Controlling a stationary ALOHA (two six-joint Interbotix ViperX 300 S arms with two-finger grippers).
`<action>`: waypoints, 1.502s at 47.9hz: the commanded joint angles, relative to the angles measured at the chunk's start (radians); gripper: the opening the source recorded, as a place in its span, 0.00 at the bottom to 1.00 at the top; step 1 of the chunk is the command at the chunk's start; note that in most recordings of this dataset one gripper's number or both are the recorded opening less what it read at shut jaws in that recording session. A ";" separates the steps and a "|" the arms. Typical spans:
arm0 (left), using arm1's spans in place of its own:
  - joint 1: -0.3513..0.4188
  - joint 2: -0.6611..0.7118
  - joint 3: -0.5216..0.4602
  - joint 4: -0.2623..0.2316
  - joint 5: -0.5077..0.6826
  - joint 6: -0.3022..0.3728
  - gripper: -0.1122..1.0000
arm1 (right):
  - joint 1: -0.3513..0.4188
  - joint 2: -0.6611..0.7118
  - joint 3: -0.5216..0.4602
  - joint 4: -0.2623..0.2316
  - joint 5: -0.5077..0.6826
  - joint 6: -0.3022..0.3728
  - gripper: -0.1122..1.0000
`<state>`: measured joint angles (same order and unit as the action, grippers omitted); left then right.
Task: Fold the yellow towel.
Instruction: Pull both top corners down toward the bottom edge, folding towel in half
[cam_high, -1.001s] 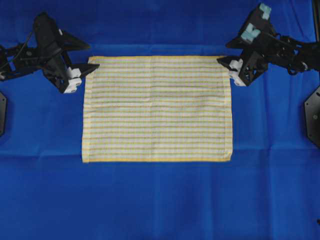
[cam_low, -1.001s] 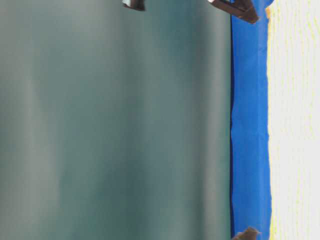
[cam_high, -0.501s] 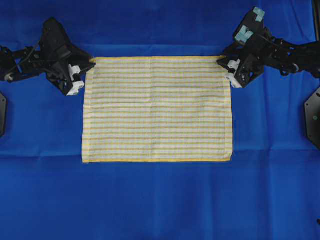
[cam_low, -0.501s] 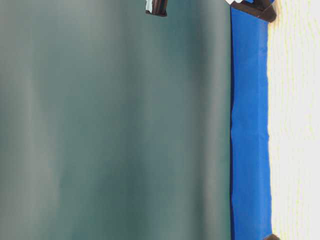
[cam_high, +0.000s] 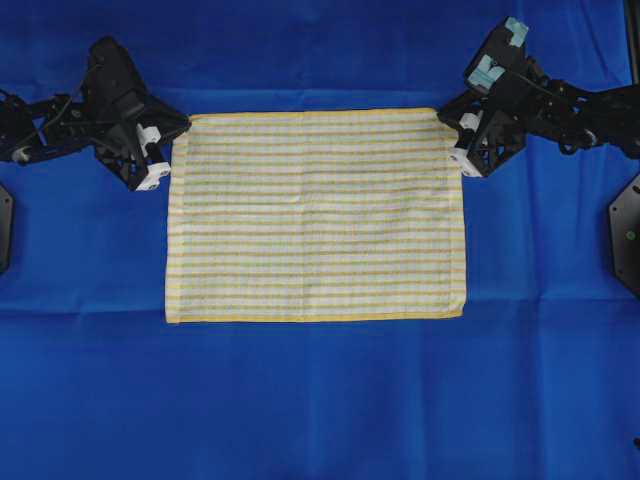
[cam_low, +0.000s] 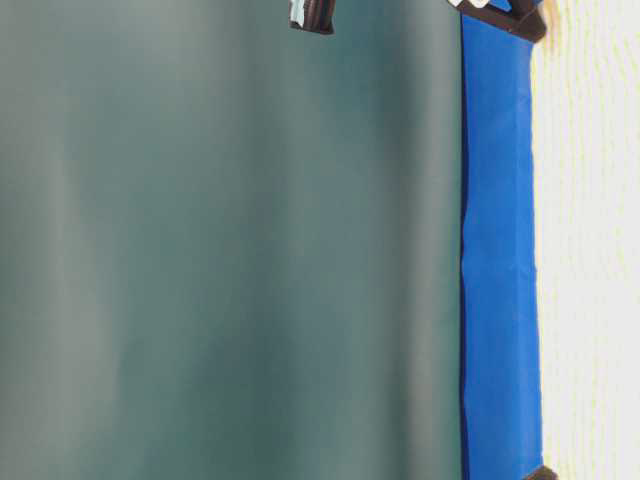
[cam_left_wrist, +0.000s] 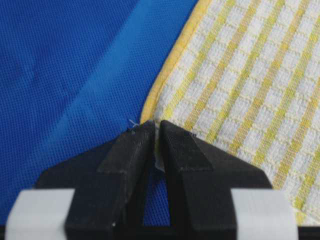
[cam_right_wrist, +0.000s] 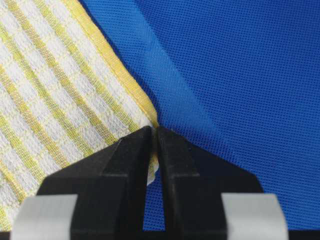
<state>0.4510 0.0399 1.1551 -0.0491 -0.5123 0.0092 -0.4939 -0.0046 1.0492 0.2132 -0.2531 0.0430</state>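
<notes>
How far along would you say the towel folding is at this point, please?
Done: both grippers have closed on the far corners of the towel, the left gripper on one, the right gripper on the other. In hand: that grip only; the towel lies flat on the blue cloth. Left: lifting that edge and making every fold.

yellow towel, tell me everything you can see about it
The yellow towel is a thin woven rectangle, cream with fine yellow check stripes and yellow hemmed edges. It lies spread flat and unfolded on the blue cloth. The left tool is shut on one far corner and the right tool on the other. Nothing else touches it.
</notes>
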 joint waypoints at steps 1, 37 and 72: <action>0.002 -0.037 -0.006 0.002 0.000 0.003 0.15 | 0.002 -0.035 -0.006 0.006 -0.003 0.000 0.15; -0.023 -0.258 -0.021 0.002 0.169 0.078 0.15 | 0.008 -0.189 0.029 0.006 0.020 -0.003 0.15; -0.387 -0.430 0.104 -0.005 0.169 -0.156 0.15 | 0.301 -0.396 0.137 0.006 0.087 0.106 0.15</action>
<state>0.1012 -0.3605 1.2594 -0.0506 -0.3390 -0.1289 -0.2316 -0.3743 1.1827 0.2163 -0.1657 0.1319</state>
